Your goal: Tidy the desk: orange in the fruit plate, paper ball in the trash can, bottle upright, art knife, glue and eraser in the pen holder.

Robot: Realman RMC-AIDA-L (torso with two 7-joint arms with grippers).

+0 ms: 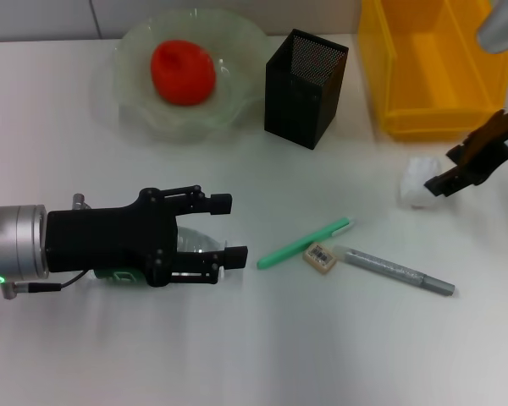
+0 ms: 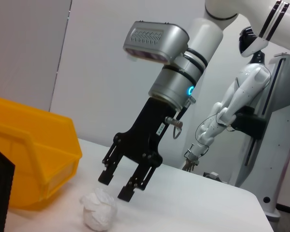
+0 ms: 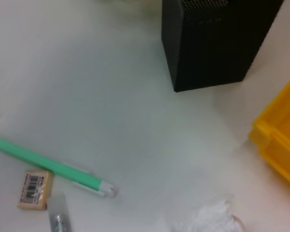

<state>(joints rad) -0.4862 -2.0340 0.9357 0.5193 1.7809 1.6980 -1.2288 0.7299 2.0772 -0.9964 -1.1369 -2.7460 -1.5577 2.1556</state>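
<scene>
The right hand (image 1: 438, 180) hangs open just beside the paper ball (image 1: 417, 180) on the right tabletop, so next it should close on it, while the left hand (image 1: 229, 228) hovers above the lying bottle (image 1: 195, 243), open.

Bottle (image 1: 195, 244) lying under left gripper (image 1: 229, 228), mostly hidden, only clear patch and green bit show. Right gripper (image 1: 453, 173) cut off at right edge. Yellow bin (image 1: 432, 72) cropped at far edge. Paper ball (image 3: 208, 220) blurred, cut off in right wrist view.

White desk (image 1: 237, 355) with scattered stationery
</scene>
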